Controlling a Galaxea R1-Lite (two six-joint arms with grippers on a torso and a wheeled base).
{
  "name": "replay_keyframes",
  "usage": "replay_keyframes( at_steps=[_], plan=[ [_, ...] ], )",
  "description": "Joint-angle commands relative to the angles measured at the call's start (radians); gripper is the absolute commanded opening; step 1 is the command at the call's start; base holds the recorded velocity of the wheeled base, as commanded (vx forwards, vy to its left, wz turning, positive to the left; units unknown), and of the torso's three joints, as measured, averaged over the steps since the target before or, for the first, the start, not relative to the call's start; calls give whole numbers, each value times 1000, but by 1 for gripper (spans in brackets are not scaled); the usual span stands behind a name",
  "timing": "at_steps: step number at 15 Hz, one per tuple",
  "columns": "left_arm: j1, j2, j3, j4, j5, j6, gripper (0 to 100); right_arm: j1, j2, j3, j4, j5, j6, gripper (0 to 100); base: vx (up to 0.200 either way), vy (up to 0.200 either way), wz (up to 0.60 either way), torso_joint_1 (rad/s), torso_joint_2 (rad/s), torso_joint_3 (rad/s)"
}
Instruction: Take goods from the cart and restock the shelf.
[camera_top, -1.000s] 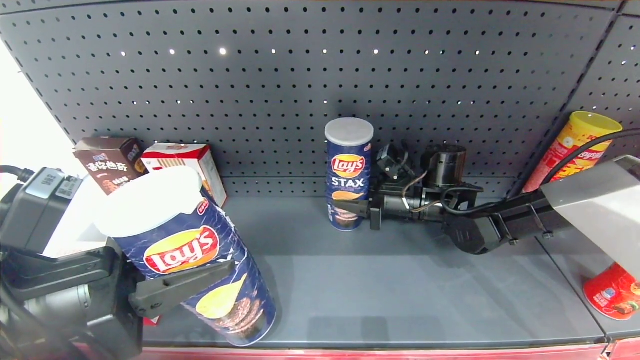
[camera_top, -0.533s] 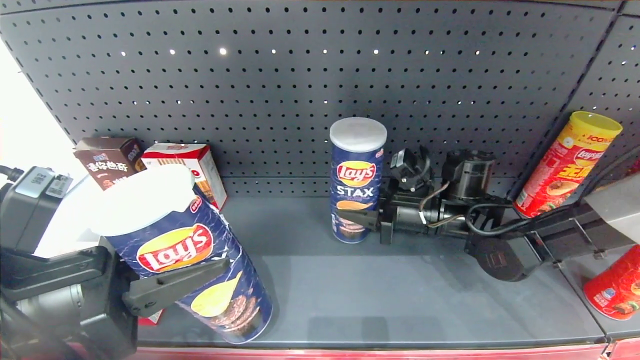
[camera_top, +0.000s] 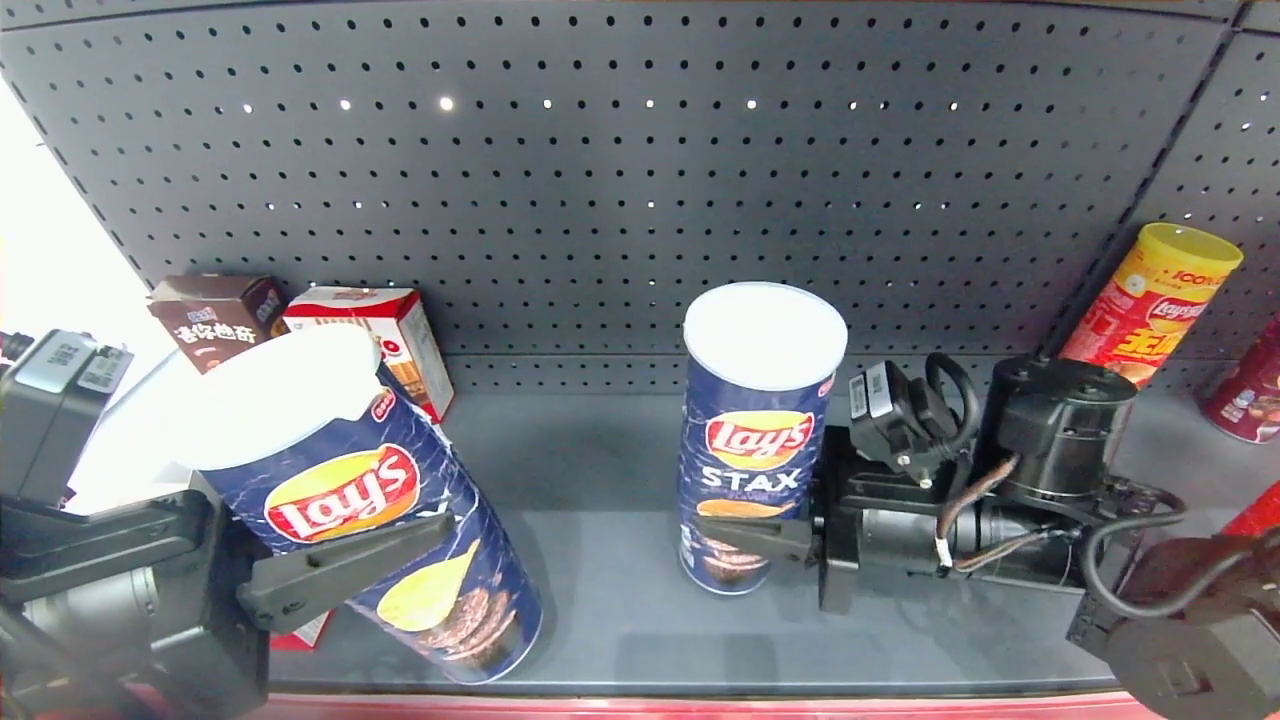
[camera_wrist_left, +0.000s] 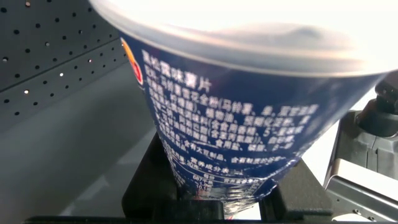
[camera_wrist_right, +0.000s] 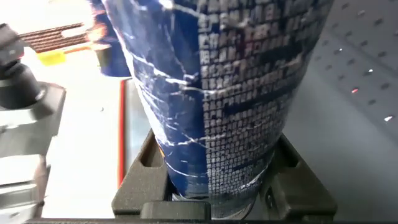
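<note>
Navy-blue cardboard marks both of the goods in hand. The upright chip can (camera_top: 755, 440), white-lidded, stands just past the middle of the grey shelf (camera_top: 600, 480) toward 4 o'clock. The right pincer (camera_top: 745, 545) is closed around its lower body, coming in from 3 o'clock; the right wrist view shows the can (camera_wrist_right: 217, 93) seated between the jaws. Whether its base rests on the shelf or hangs just above it cannot be told. At 8 o'clock, the tilted chip can (camera_top: 370, 520) leans with its lid toward 10 o'clock and its base near the shelf's front edge. The left pincer (camera_top: 380, 560) clamps it across the middle, and the left wrist view confirms the can (camera_wrist_left: 230, 137) between the jaws. Behind it at 10 o'clock stand a brown box (camera_top: 215, 325) and a white and red box (camera_top: 370, 330), against the perforated pegboard (camera_top: 640, 150). At 2 o'clock, a yellow and red can (camera_top: 1150, 290) leans on the pegboard, with a red can (camera_top: 1240, 400) beside it. The restocking looks partway through: both cans have reached the shelf, but neither is released, and the tilted one likely needs setting upright first.
</note>
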Motion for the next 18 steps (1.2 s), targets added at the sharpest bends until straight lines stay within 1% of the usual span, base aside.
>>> replay_keyframes(
  at_steps=[1,4,6,14,15,18],
  plan=[
    [-1,2,0,0,0,0,0,24,-41,56,-6,-15,0,0,0,0,0,0,0,0],
    [-1,3,-2,0,1,0,0,24,19,110,-95,-15,0,0,0,0,0,0,0,0],
    [-1,3,1,0,1,0,0,25,71,108,-132,-16,0,0,0,0,0,0,0,0],
    [1,2,4,0,1,-1,0,35,116,125,-155,-16,-5,0,0,0,0,0,0,0],
    [1,2,6,2,1,-1,0,35,116,139,-173,-22,-5,100,0,0,0,0,0,0],
    [-1,2,4,2,1,-1,0,33,84,162,-178,-50,-5,100,0,0,0,0,0,0]
  ],
)
